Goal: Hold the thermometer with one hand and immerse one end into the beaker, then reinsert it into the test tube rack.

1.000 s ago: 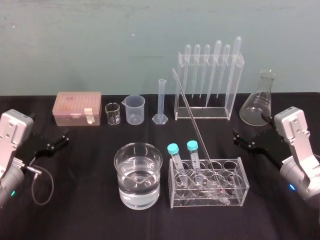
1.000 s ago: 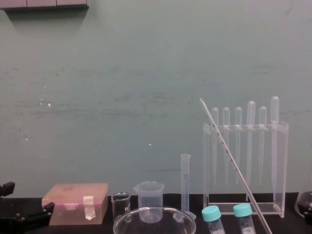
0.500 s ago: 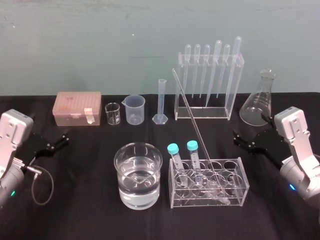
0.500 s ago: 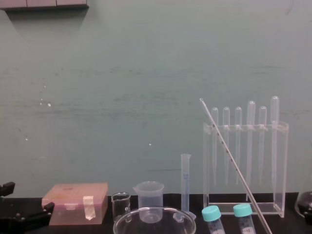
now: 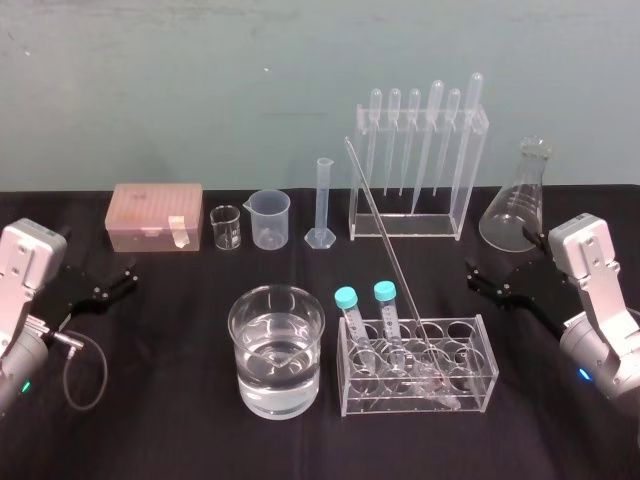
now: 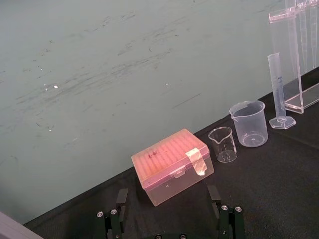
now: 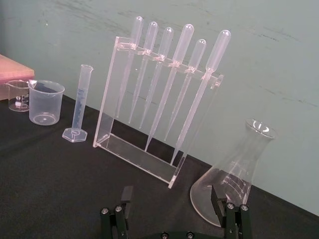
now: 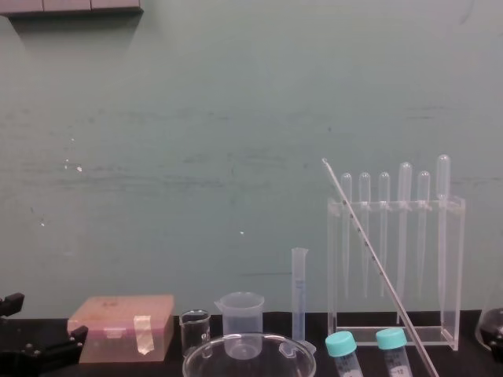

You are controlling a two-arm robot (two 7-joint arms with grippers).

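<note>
Black-draped surface [image 5: 170,410] under a teal wall, and as we read it the job has not yet begun. The thermometer [image 5: 385,240] leans in the test tube rack [image 5: 472,392]. Its lower end sits among the wells toward the rack's right side, and its top slants up and to the left, in front of the pipette stand [image 5: 400,226] behind. Nothing grips it.

Just left of the rack stands the beaker [image 5: 276,350], partly filled with clear liquid, with no rod in it. Farther out, the left claw [image 5: 112,282] rests low at the surface's left edge. The right claw [image 5: 480,278] sits at the right, near the conical flask [image 5: 518,205]. We see both with fingers spread wide and holding nothing.

We judge that the lift, the dip and the return to the rack all remain to be done.
</note>
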